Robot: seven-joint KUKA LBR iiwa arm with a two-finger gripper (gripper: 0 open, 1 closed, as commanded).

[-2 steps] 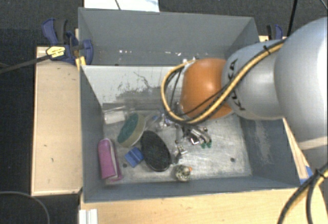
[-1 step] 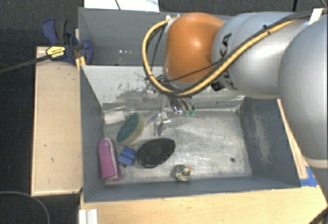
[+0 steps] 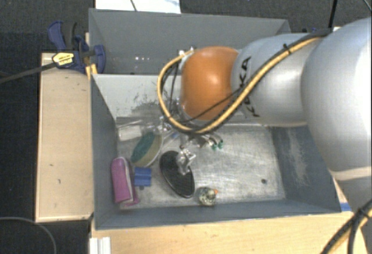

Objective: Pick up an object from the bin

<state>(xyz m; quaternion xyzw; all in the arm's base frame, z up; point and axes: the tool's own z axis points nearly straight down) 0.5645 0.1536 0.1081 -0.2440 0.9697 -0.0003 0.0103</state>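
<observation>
My gripper [image 3: 186, 157] hangs below the orange wrist cover in the middle of the bin, its tip right at the upper end of a black oval brush-like thing [image 3: 178, 178] lying on the floor. A teal and tan oval object [image 3: 145, 149] lies just to the left of the gripper. A small green piece [image 3: 218, 144] sits close on its right. Nothing shows as held.
A pink-purple bottle [image 3: 121, 181] lies along the left wall with a blue block [image 3: 142, 176] beside it. A small round greenish ball [image 3: 206, 196] rests near the front wall. A clear plastic piece [image 3: 130, 130] lies at the back left. The arm covers the bin's right rear.
</observation>
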